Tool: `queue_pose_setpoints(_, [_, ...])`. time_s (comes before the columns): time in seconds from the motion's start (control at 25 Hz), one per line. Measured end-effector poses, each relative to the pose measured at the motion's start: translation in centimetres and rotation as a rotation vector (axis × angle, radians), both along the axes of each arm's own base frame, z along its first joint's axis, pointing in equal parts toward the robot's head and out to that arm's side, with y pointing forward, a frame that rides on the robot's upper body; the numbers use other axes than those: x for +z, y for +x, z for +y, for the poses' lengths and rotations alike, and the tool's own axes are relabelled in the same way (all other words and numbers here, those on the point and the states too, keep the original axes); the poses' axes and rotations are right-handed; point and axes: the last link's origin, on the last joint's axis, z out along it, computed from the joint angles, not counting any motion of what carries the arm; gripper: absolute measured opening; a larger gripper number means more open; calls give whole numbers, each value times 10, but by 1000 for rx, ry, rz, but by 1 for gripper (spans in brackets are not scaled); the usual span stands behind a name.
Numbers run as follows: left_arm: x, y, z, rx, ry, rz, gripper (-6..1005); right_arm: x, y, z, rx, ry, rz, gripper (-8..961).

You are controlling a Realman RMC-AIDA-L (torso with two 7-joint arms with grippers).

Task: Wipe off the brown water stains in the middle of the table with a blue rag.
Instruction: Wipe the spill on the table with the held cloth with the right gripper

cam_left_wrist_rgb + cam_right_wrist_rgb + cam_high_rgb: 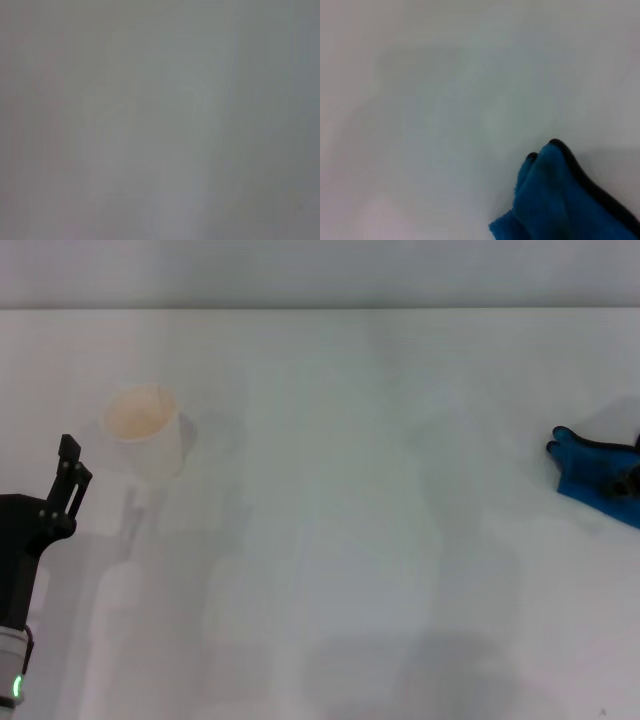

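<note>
We judge the rag soft, light (bunched far right of the cup); claw states: cannot tell.

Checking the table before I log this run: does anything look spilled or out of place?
No spill shows on the table. The blue rag lies bunched at the right edge, and the white cup stands upright with a tinted inside.

Table middle open (cup far-left).
</note>
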Motion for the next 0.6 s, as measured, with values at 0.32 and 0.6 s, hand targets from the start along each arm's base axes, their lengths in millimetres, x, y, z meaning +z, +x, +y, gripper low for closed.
queue_pose_setpoints(0.32, [0, 0, 0, 0, 0, 1, 861, 3, -8, -1, 45, -17, -30, 344])
queue_pose_setpoints(0.6, [0, 0, 0, 1, 0, 1, 861, 16, -25, 2, 98, 41, 46, 621])
